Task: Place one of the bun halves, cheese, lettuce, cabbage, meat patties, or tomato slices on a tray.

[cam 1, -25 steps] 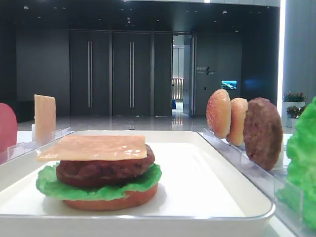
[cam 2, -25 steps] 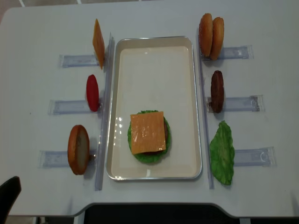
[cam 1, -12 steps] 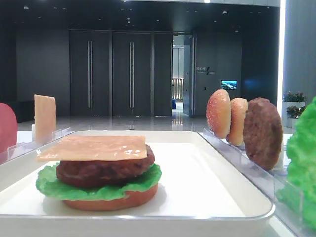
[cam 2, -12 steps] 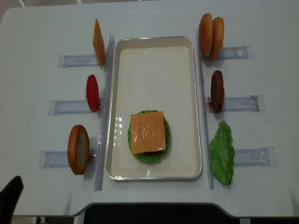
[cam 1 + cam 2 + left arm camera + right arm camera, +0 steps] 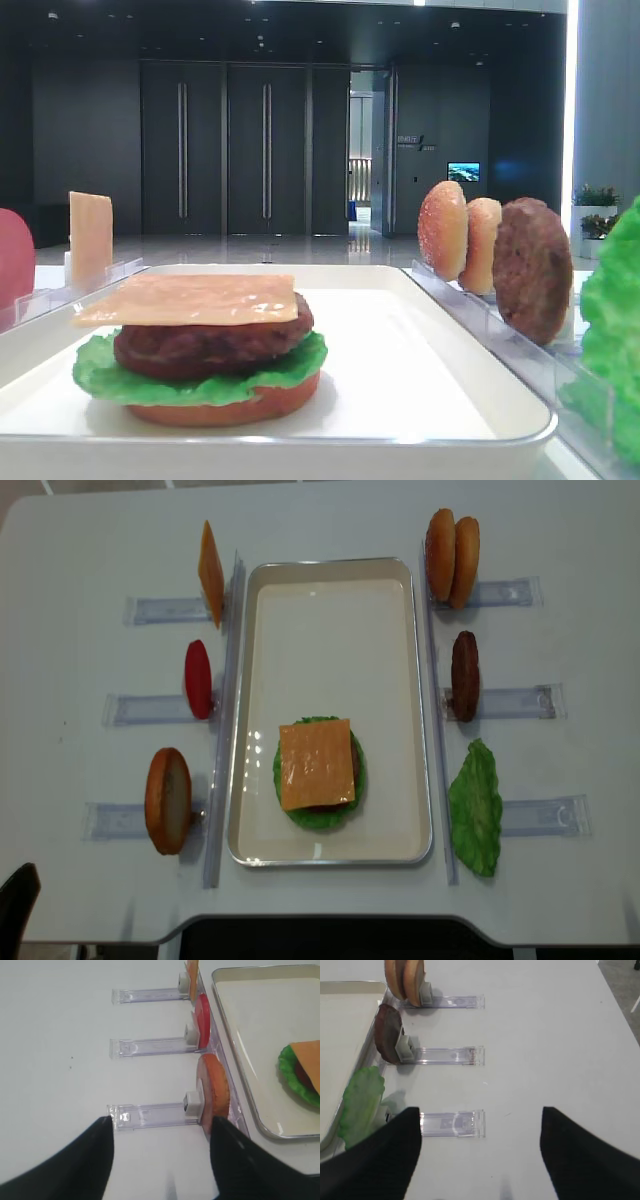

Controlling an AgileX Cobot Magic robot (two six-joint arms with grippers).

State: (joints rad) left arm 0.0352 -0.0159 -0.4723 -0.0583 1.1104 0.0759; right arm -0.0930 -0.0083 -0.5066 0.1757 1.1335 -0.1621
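Observation:
The white tray (image 5: 330, 568) holds a stack: bun base, lettuce, patty, and a cheese slice (image 5: 316, 763) on top. Left of the tray stand another cheese slice (image 5: 211, 573), a tomato slice (image 5: 198, 678) and a bun half (image 5: 167, 800). To its right are two bun halves (image 5: 452, 555), a meat patty (image 5: 465, 675) and lettuce (image 5: 475, 806). My left gripper (image 5: 161, 1127) is open and empty, well above the table near the front-left bun half (image 5: 216, 1090). My right gripper (image 5: 480, 1115) is open and empty, right of the lettuce (image 5: 362, 1105).
Clear acrylic racks (image 5: 150, 610) hold the upright pieces on both sides of the tray, and long clear strips (image 5: 225, 710) run along its edges. The table's front edge (image 5: 320, 920) lies just below the tray. White tabletop stretches beyond the racks.
In the overhead view the dark tip of my left gripper has slid a little down toward the front-left corner. Nothing else has moved.

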